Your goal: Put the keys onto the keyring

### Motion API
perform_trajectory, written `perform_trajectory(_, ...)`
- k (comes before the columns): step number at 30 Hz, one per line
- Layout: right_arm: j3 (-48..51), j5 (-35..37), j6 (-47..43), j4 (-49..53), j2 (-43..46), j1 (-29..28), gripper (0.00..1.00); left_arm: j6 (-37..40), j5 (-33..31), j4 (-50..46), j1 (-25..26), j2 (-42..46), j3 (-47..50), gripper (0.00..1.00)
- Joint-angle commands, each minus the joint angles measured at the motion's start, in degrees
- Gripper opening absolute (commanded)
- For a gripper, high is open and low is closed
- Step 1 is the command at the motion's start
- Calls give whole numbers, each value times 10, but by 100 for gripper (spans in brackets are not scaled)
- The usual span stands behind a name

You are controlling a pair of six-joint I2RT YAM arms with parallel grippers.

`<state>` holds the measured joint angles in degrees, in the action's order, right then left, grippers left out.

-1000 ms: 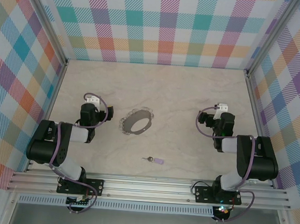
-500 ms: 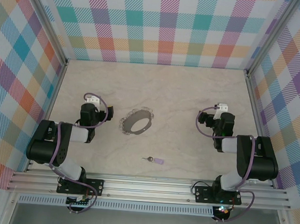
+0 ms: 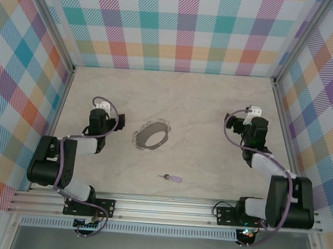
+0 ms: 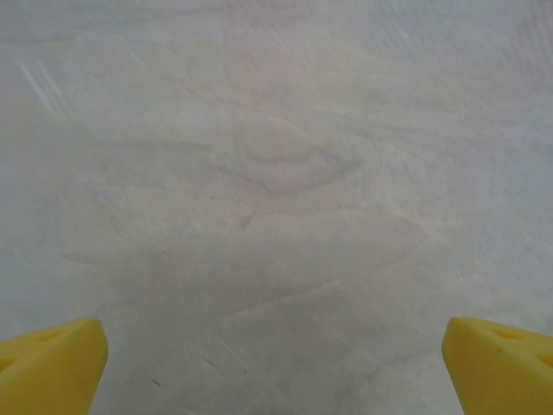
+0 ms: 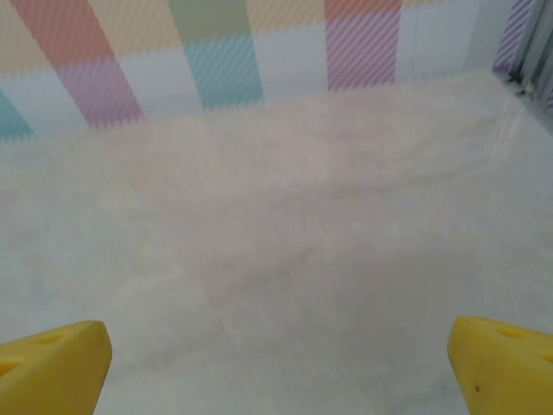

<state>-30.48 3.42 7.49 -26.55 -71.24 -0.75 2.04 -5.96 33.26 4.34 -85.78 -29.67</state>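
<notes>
The keyring point(image 3: 152, 135) lies flat on the table point(image 3: 214, 99) between the two arms, nearer the left one. The keys point(image 3: 170, 177) lie apart from it, toward the near edge. The left gripper point(image 4: 275, 367) and right gripper point(image 5: 278, 367) both have their fingers spread wide and hold nothing.

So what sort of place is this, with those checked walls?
Probably a robot test booth: two arms bolted to a metal rail, a marbled table boxed in by plaid panels, and a keyring and keys laid out.
</notes>
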Motion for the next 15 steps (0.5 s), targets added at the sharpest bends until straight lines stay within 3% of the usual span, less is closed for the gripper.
perform_trajectory(1,-46,-15,114,144,34,3,100,-21,-38,-97,4,56,-32,99)
perform_trajectory(7,-66,-238,152,171,8,-12,96,-132,-71,-317,26,109,-133,99)
perform_trajectory(15,-129,-288,125,251,-108,-141,78,-300,-17,-497,76,168,-189,99)
